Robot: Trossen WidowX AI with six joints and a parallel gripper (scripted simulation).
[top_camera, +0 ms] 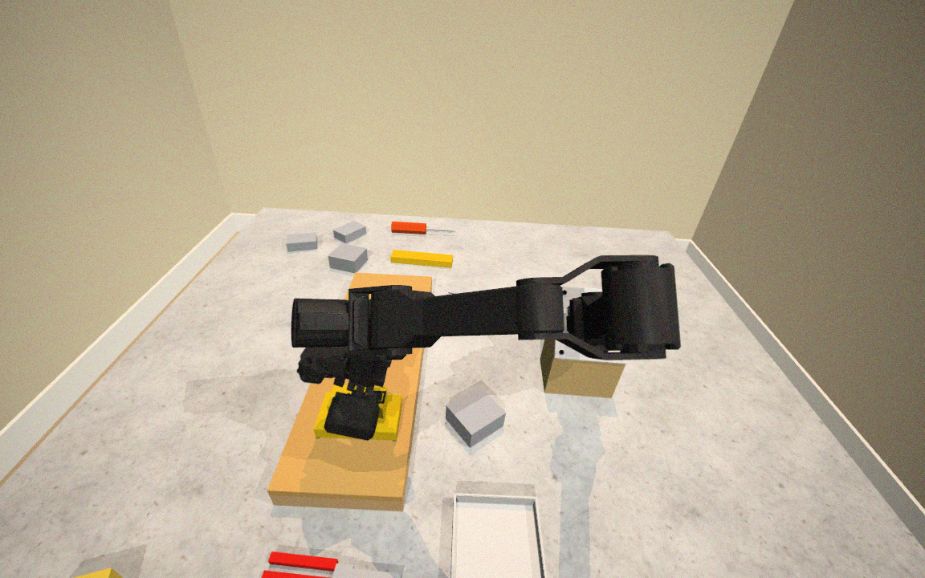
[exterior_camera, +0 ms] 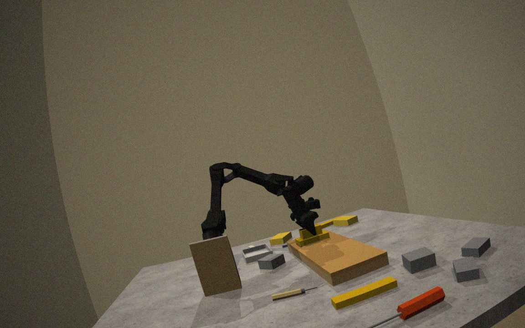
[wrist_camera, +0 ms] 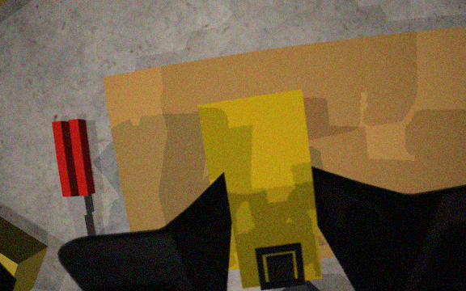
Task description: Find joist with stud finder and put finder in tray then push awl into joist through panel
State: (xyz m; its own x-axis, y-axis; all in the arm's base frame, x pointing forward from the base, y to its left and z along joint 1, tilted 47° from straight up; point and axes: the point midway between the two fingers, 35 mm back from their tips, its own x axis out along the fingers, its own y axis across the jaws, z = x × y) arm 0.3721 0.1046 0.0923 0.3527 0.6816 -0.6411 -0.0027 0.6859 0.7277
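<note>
Both my black jaws (top_camera: 364, 402) (exterior_camera: 311, 233) are grasping the yellow block-shaped stud finder (top_camera: 393, 425) (exterior_camera: 299, 241) (wrist_camera: 275, 141). It is above the flat orange-brown rectangular panel (top_camera: 351, 474) (exterior_camera: 350, 258) (wrist_camera: 451, 73).

Plain beige walls, darker shaded wall to one side, pale baseboards, speckled grey stone-look tabletop (top_camera: 185, 445) (exterior_camera: 166, 285) (wrist_camera: 27, 73), soft shadows

The stud finder (top_camera: 392, 424) (exterior_camera: 324, 236) (wrist_camera: 275, 141) lies on the panel (top_camera: 351, 470) (exterior_camera: 350, 258) (wrist_camera: 379, 73), below the gripper (top_camera: 361, 424) (exterior_camera: 311, 233) (wrist_camera: 260, 173), the tray (top_camera: 495, 497) (exterior_camera: 257, 257) well apart.
</note>
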